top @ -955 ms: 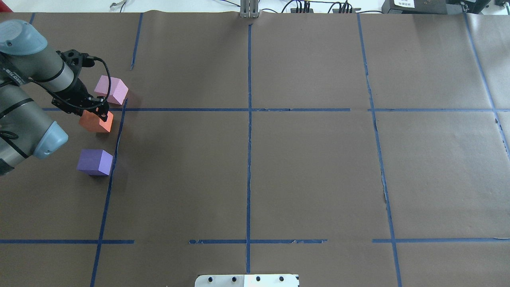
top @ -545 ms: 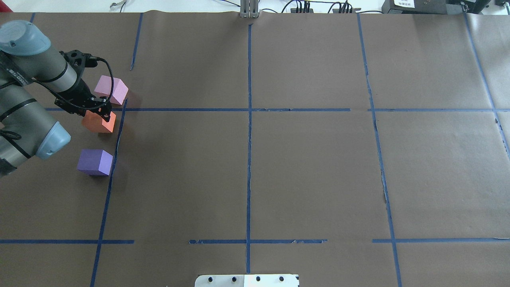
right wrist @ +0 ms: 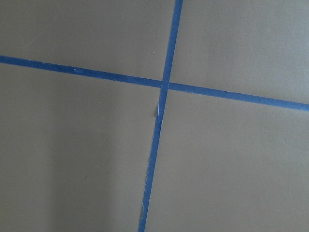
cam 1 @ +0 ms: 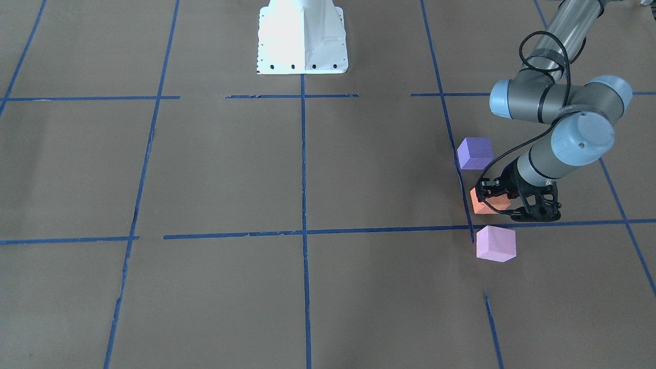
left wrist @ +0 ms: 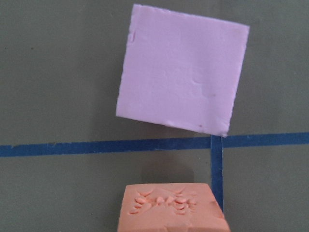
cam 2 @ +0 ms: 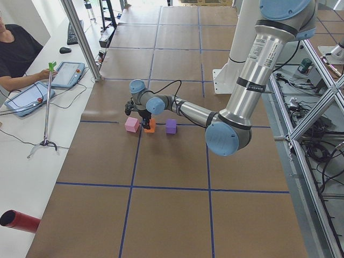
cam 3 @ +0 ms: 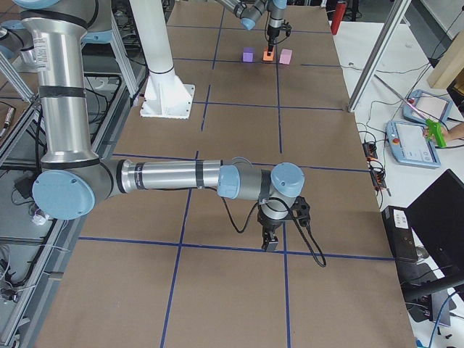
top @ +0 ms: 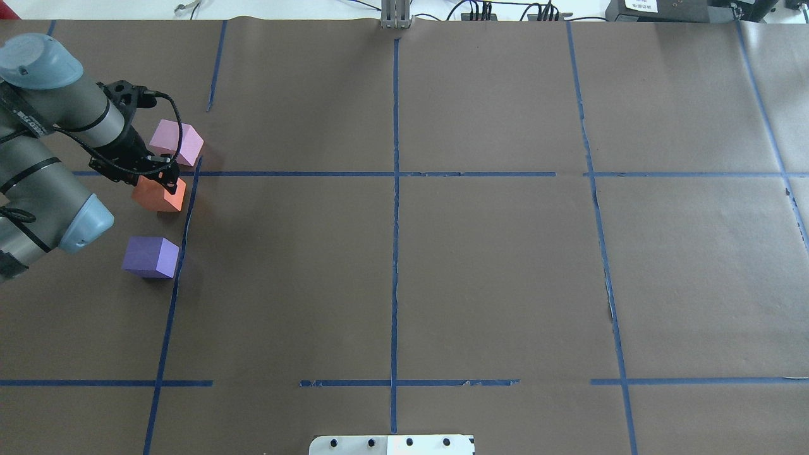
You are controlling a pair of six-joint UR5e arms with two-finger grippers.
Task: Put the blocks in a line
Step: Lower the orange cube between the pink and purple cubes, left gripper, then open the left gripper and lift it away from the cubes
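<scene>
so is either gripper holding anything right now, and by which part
The left gripper seems shut on the orange block, gripping two opposite side faces near its top. For the right gripper, it cannot be told.

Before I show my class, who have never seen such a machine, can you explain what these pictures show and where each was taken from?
This is a two-armed robot at a table covered in brown paper and marked with blue tape lines. One camera looks down from behind the robot, one faces it, two watch from the table's ends, one sits on each wrist. Three foam cubes stand in a rough row: pink block, orange block, violet block. The left gripper grips the orange block. The right gripper hangs apart over a tape crossing; open or shut, I cannot tell.
</scene>
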